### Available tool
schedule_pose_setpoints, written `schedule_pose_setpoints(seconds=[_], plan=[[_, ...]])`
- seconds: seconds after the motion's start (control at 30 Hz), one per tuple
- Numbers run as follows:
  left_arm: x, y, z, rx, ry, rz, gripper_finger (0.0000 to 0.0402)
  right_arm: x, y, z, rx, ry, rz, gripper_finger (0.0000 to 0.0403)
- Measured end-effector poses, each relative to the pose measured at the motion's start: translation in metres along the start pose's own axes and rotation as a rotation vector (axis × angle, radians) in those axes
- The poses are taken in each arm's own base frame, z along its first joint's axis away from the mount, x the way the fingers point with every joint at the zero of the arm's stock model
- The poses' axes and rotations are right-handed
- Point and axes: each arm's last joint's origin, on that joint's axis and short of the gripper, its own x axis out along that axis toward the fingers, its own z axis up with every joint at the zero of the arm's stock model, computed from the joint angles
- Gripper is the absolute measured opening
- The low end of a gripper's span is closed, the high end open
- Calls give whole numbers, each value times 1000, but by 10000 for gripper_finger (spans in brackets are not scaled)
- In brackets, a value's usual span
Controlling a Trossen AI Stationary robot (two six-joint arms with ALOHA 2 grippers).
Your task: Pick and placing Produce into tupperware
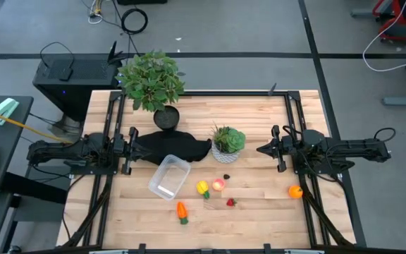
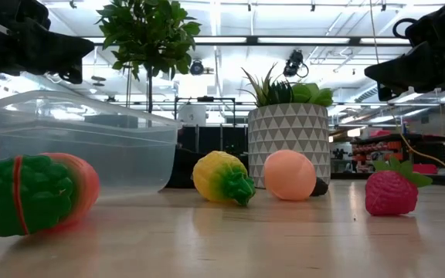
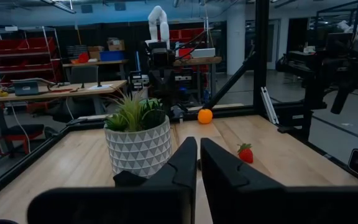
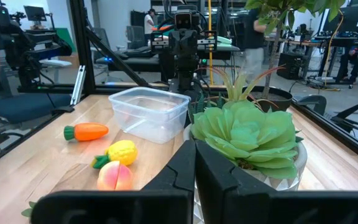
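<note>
The clear tupperware stands open on the wooden table, left of centre. Beside it lie the produce: a yellow piece with a green stem, a pink-red fruit, a strawberry and a carrot. An orange lies apart, near the right arm. My left gripper is shut and held level above the table's left side, pointing toward the middle. My right gripper is shut too, facing it from the right side. Neither holds anything.
A white patterned pot with a small green plant stands between the grippers at mid table. A black cloth lies before the left gripper. A tall leafy plant in a black pot stands toward the far edge. Black rails run along both sides.
</note>
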Motion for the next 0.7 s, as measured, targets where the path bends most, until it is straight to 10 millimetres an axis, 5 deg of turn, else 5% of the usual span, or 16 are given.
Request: schedule_pose_setpoints(seconds=[0.4, 0.7], plan=[[0, 0, 0, -5, 0, 1, 36, 0, 0, 2, 26, -25, -5, 18], [0, 0, 0, -4, 0, 0, 26, -11, -2, 44, 659, -481, 82, 18]])
